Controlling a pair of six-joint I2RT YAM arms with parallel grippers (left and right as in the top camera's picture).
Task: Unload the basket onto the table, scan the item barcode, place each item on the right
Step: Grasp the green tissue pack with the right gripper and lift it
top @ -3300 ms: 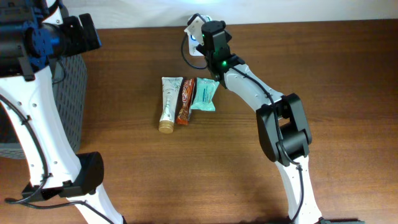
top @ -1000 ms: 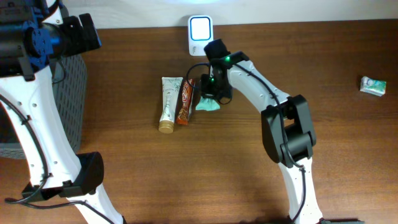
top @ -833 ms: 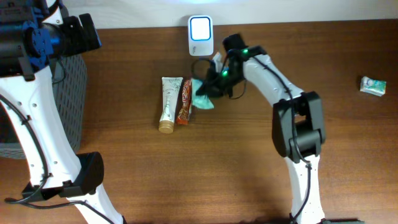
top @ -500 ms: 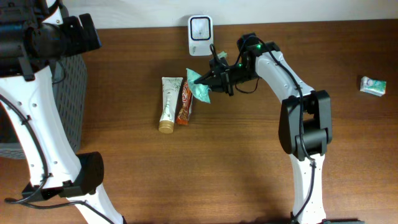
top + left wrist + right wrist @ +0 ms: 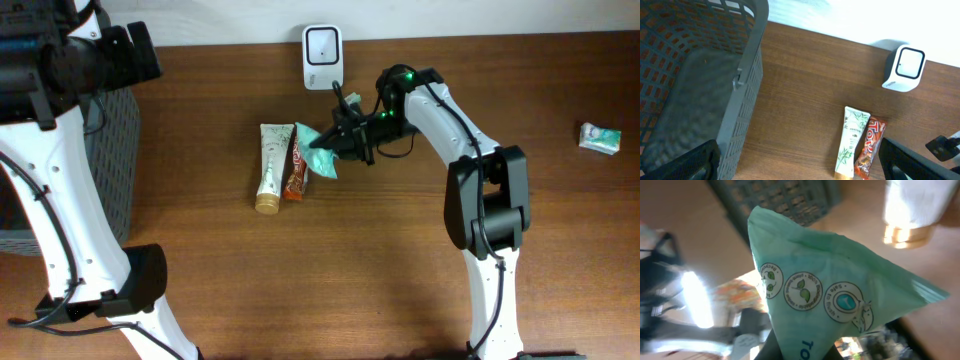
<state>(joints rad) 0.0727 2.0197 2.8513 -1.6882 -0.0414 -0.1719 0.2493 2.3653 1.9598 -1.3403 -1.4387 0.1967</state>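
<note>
One teal packet [image 5: 840, 295] fills the right wrist view, hiding most of the right gripper [image 5: 345, 142] that pinches it. It hangs just right of the snack bar [image 5: 296, 168] and tube [image 5: 270, 167], nearer than the scanner [image 5: 321, 45]. The left gripper [image 5: 800, 162], cut off at the frame's bottom edge, is spread wide by the basket [image 5: 700, 75].

Right arm [image 5: 445, 112]: white curved links, chunky black joint housings [image 5: 485, 200], green light [image 5: 405, 73] lit near the wrist. Left arm [image 5: 62, 235]: same white shells, black joint blocks [image 5: 135, 282], thin black cable [image 5: 48, 212] along the link. Left gripper [image 5: 799, 162] fingers [image 5: 685, 162] plain matte black.
</note>
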